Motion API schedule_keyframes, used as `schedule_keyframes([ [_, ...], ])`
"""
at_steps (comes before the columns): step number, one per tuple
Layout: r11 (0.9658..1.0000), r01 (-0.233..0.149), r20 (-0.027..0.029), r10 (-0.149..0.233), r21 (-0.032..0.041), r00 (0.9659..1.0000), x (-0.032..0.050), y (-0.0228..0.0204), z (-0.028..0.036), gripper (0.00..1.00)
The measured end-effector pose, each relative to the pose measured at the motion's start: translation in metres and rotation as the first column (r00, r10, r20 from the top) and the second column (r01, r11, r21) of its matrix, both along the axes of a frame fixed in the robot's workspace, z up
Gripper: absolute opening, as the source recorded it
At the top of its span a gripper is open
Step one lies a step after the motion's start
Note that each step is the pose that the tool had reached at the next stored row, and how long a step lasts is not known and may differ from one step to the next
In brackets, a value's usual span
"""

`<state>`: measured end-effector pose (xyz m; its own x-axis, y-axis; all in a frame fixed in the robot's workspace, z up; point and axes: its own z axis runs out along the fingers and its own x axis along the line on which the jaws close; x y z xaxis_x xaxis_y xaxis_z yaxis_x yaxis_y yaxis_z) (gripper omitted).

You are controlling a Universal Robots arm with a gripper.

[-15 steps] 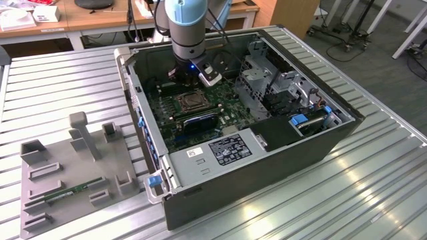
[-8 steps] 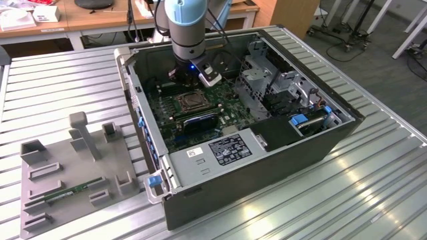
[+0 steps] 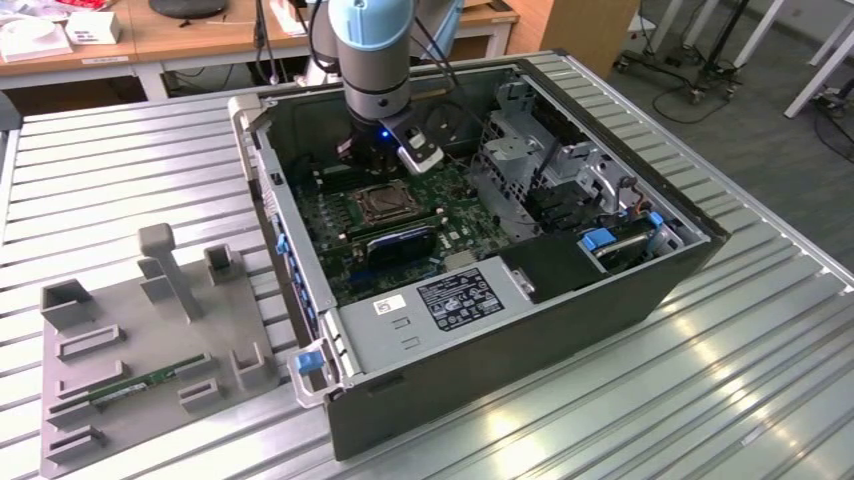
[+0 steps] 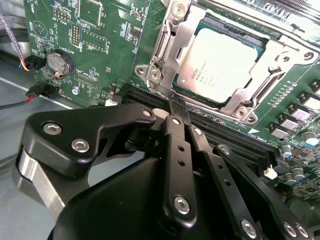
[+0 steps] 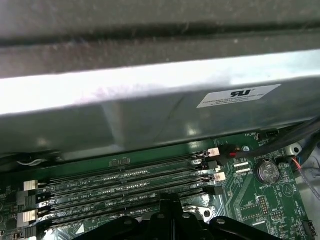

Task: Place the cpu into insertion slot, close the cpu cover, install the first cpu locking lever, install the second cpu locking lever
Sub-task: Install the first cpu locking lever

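In the exterior view, nearest lies a grey fixture tray (image 3: pixel 147 350) with upright posts and a green memory stick (image 3: pixel 147 381) lying in one of its slots, on the slatted metal table (image 3: pixel 694 380) at the exterior view's left. Beside it, toward the exterior view's right, stands the open computer case (image 3: pixel 534 310), its near end covered by a labelled power supply (image 3: pixel 434 310). Farther in lies the green motherboard (image 3: pixel 360 250), and on it the insertion slot (image 3: pixel 383 205).

In the second wrist view the cpu (image 4: pixel 220 62) sits seated in the slot, its pale metal top showing through the cut-out of the cpu cover (image 4: pixel 172 50), which lies down flat around it. The gripper (image 4: pixel 176 111) has its black fingers pressed together into one narrow tip, holding nothing, with that tip just at the near edge of the cover frame, over the black memory slots (image 4: pixel 240 137). A round coin battery (image 4: pixel 59 63) sits well apart from the socket.

In the first wrist view the memory slots (image 5: pixel 125 185) run across beyond the finger tip, and past them the grey case wall (image 5: pixel 150 110) closes off the view. Farthest, in the exterior view, wooden desks (image 3: pixel 200 35) stand behind the arm (image 3: pixel 380 60).
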<state>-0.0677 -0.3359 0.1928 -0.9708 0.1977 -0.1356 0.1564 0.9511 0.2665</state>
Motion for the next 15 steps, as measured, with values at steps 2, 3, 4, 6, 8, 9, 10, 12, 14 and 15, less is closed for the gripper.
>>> schedule_keyframes([
  [2,1.0,0.0,0.0,0.0,-0.0001,1.0,0.0,0.0001,-0.0005,0.11],
  [3,1.0,0.0,0.0,0.0,0.0,1.0,0.0,0.0001,-0.0009,0.11],
  [4,1.0,0.0,-0.0001,0.0,0.0,1.0,0.0,0.0001,-0.0013,0.11],
  [6,1.0,0.001,0.0001,-0.001,-0.0001,1.0,-0.0001,0.0005,-0.0018,0.11],
  [8,1.0,0.001,0.0001,-0.001,-0.0002,1.0,-0.0001,0.0011,-0.0018,0.11],
  [9,1.0,0.0,0.0001,0.0,-0.0003,1.0,0.0,0.0016,-0.0018,0.11],
  [10,1.0,0.0,0.0001,0.0,-0.0002,1.0,-0.0001,0.0022,-0.0018,0.11],
  [12,1.0,0.0,0.0002,0.0,0.0001,1.0,0.0,0.0032,-0.002,0.11],
  [14,1.0,0.0,0.0001,0.0,0.0001,1.0,0.0,0.0037,-0.0026,0.11],
  [15,1.0,0.0,0.0,0.0,-0.0001,1.0,0.0,0.0038,-0.0029,0.11],
])
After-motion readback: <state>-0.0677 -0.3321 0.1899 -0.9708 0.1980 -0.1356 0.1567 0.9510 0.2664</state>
